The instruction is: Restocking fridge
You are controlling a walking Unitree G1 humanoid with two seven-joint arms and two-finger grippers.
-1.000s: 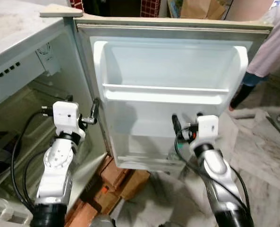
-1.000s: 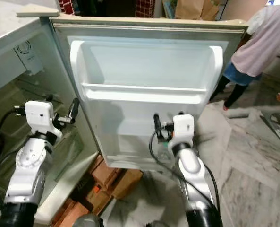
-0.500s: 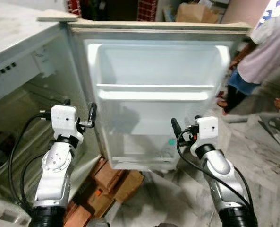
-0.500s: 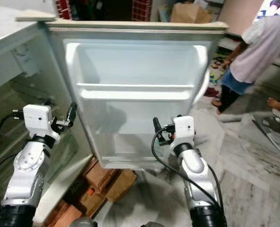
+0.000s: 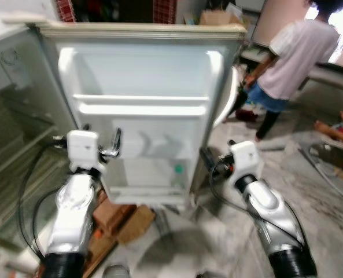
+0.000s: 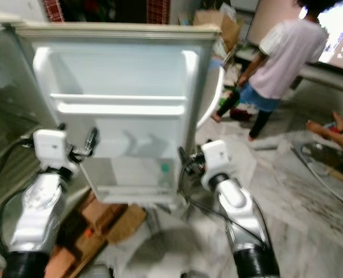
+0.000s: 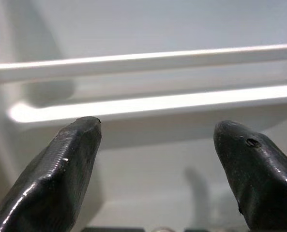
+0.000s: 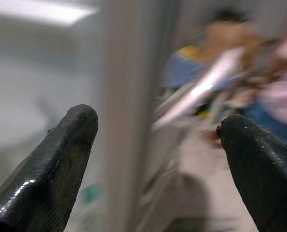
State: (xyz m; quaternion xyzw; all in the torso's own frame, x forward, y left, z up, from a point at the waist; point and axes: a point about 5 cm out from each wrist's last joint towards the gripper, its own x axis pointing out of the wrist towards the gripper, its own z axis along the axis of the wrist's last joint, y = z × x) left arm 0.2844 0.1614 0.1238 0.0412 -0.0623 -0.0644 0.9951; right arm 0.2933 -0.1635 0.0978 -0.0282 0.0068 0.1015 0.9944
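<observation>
The open fridge door (image 5: 142, 69) faces me, its white upper shelf (image 5: 142, 109) bare. In its lower shelf (image 5: 151, 188) sits a clear bottle with a teal cap (image 5: 178, 169). My left gripper (image 5: 104, 139) is raised in front of the door's left side; in the left wrist view its fingers (image 7: 66, 164) stand wide open with the door shelves beyond them. My right gripper (image 5: 214, 153) hovers by the door's outer right edge, open and holding nothing, and the door edge (image 8: 121, 96) shows between its fingers.
The fridge cabinet (image 5: 15, 127) lies to my left. Brown bricks or boxes (image 5: 122, 217) sit on the floor under the door. A person in a pale shirt (image 5: 295, 55) stands at the right, and someone's foot (image 5: 339, 124) rests on the marble floor (image 5: 321, 197).
The whole view has swung to the right, so the camera moved: the door now sits further left and the person is more in view. Both grippers stay open and raised.
</observation>
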